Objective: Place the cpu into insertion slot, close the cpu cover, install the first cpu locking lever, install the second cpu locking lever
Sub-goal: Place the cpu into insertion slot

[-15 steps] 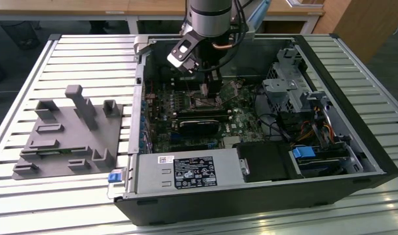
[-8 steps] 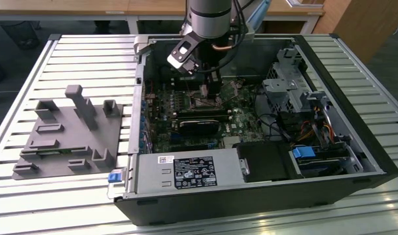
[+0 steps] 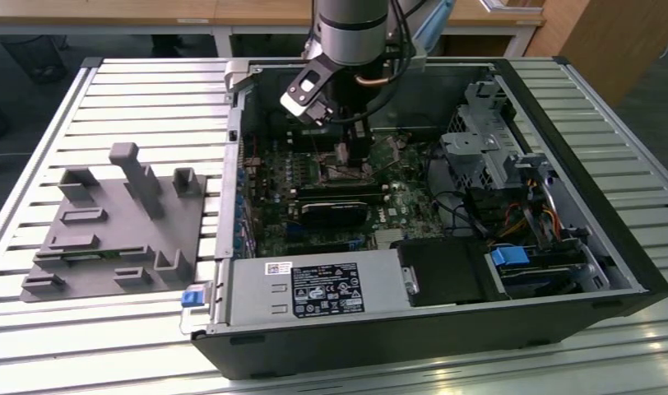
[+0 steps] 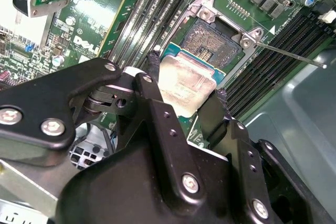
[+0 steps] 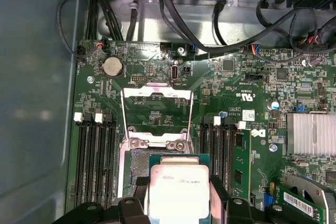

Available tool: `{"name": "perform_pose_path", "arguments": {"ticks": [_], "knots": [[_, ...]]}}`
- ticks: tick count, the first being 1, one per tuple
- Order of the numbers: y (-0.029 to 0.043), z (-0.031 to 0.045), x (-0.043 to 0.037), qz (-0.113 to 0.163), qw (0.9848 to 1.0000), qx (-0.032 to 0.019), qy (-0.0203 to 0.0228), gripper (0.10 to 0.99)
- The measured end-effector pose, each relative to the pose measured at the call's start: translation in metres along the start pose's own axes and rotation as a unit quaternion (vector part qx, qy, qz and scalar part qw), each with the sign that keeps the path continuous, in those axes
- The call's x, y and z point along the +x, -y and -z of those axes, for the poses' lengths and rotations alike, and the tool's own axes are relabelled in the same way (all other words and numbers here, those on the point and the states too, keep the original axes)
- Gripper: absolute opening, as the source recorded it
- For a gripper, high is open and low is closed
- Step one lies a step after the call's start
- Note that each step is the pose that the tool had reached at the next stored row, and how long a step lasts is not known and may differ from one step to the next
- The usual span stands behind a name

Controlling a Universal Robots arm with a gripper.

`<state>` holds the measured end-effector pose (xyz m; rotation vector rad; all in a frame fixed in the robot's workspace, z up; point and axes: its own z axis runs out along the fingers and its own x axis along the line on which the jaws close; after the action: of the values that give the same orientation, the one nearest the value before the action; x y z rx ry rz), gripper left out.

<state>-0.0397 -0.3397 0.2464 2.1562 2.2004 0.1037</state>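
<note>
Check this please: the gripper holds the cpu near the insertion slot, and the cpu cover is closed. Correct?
Wrong in one point: the cpu cover is open, swung back from the insertion slot, as the first wrist view shows. The gripper does hold the cpu near it.

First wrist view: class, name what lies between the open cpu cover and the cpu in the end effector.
In the first wrist view, a silvery bracket with two screws, then an uncovered strip of the insertion slot, separate cpu cover and cpu.
</note>
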Motion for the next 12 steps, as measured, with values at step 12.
{"name": "perform_pose_path", "arguments": {"ticks": [12], "knots": [[0.0022, -0.0112, 0.0085, 0.000, 1.0000, 0.0007, 0.0037, 0.541]]}}
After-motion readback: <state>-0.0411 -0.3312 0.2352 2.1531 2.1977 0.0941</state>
